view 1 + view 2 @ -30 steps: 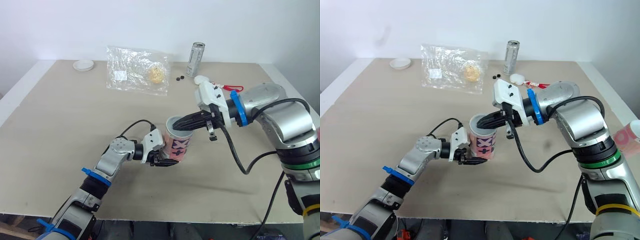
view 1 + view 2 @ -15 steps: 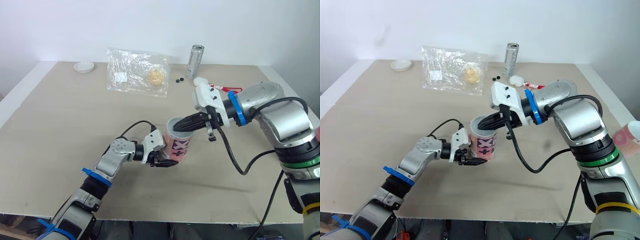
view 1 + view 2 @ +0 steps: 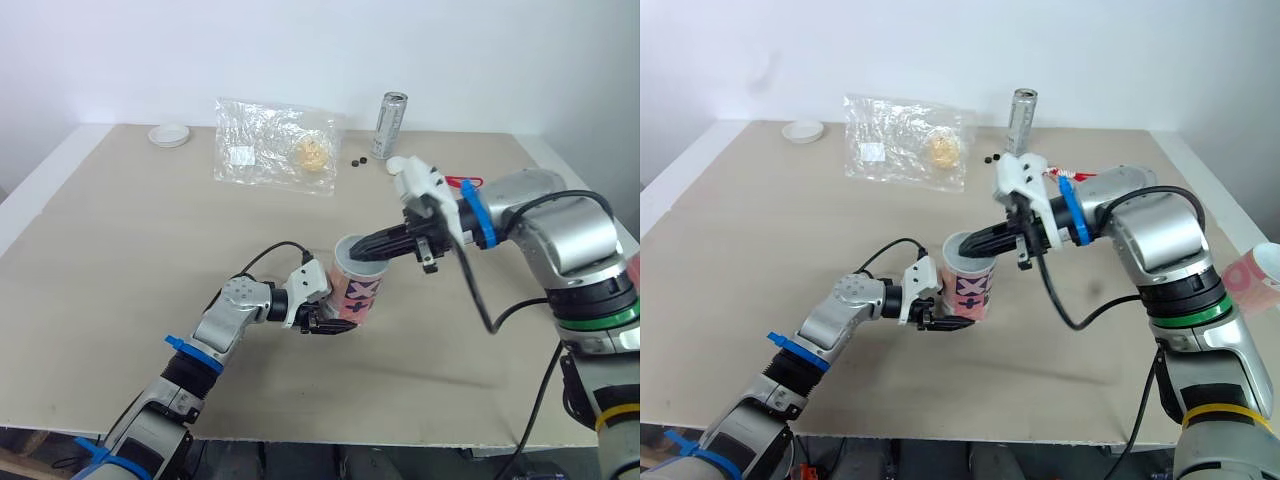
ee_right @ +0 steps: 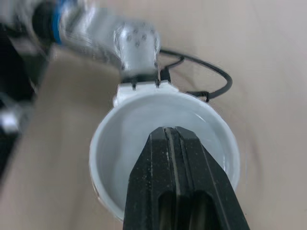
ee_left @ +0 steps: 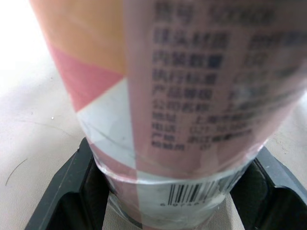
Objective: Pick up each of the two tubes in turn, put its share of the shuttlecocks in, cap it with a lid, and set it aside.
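While the left pincer (image 3: 326,322) pinches the tube (image 3: 358,292), the right pincer (image 4: 173,135), pressed together, partly hides its inside.

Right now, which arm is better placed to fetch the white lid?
Probably the right. The left gripper is shut on the tube; the right gripper is free, fingers shut at the tube's mouth, though the lid lies far off.

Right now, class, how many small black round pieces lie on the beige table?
2. One small black round piece lies beside the other on the beige table, between the clear plastic bag and the silver can. More may be hidden.
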### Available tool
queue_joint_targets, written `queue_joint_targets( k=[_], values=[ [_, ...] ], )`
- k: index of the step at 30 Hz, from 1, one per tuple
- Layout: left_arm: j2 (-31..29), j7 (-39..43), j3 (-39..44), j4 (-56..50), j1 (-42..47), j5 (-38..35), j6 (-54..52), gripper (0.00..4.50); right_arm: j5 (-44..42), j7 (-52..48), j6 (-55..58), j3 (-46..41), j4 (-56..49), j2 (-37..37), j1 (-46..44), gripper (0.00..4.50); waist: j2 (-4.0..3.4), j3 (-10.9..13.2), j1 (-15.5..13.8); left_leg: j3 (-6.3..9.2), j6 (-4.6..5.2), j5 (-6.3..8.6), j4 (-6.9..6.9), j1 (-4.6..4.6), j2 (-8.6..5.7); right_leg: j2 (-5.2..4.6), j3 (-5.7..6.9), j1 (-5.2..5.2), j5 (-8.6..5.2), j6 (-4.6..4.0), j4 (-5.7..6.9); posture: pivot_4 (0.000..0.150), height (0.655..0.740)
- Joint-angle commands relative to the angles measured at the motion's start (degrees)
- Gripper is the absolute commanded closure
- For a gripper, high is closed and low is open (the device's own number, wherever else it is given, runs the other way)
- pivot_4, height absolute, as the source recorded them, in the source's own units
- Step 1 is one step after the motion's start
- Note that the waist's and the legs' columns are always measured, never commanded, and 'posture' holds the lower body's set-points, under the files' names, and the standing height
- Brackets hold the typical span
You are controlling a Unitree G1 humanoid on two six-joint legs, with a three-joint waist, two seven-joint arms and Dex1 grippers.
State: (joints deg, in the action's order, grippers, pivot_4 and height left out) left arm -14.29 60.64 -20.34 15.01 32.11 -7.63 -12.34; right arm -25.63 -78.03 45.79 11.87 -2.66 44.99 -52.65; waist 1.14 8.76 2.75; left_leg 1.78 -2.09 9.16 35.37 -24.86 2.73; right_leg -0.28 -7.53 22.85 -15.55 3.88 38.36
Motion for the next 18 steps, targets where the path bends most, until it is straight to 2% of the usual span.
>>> queue_joint_targets(
  k=[1,7,10,15,16,18],
  values=[
    [-1.1,0.7,-0.6,1.1,-0.9,0.8,-0.8,1.55,-2.7,-0.7,2.0,-5.4,0.0,3.8,0.6,4.45,0.0,0.0,0.0,0.0,0.01,0.01,0.0,-0.07,-0.01,0.0,0.0,0.06,0.08,0.18,0.0,0.15,0.74],
    [-1.0,0.7,-0.5,1.4,-0.7,0.9,-0.4,1.55,-7.6,4.2,4.3,-16.5,-2.4,6.8,8.1,4.45,-0.02,0.0,0.0,0.03,0.17,0.19,-0.01,-0.19,-0.04,0.01,-0.01,0.15,-0.04,0.22,-0.03,0.15,0.74],
    [-0.9,0.6,-0.5,1.3,-0.9,0.9,0.1,1.55,-8.4,11.0,1.1,-23.8,-6.5,3.7,16.5,4.45,0.0,0.0,0.0,0.09,0.17,0.19,0.0,-0.2,-0.04,0.02,0.01,0.1,-0.05,0.25,-0.04,0.15,0.74],
    [-0.7,0.3,-0.3,1.1,-0.9,0.9,1.0,1.55,-7.4,18.1,-6.0,-28.2,-13.4,-1.2,29.0,4.45,-0.1,0.1,0.1,0.07,0.17,0.19,0.04,-0.2,-0.04,0.04,-0.03,0.07,0.01,0.33,-0.07,0.15,0.74],
    [-0.7,0.4,-0.2,1.0,-0.7,0.8,1.1,1.55,-7.0,18.2,-8.3,-27.8,-15.0,-1.8,32.6,3.86,-0.12,0.1,0.1,0.03,0.18,0.19,0.07,-0.19,-0.05,0.03,-0.07,0.08,0.04,0.35,-0.06,0.15,0.74],
    [-0.5,0.7,0.6,1.1,0.3,0.0,1.5,1.55,-4.9,16.7,-13.9,-25.3,-17.3,-3.1,40.7,3.62,0.03,0.0,-0.1,0.01,0.19,0.18,0.07,-0.18,-0.06,0.02,-0.09,0.07,0.07,0.37,-0.07,0.15,0.74]
  ],
)
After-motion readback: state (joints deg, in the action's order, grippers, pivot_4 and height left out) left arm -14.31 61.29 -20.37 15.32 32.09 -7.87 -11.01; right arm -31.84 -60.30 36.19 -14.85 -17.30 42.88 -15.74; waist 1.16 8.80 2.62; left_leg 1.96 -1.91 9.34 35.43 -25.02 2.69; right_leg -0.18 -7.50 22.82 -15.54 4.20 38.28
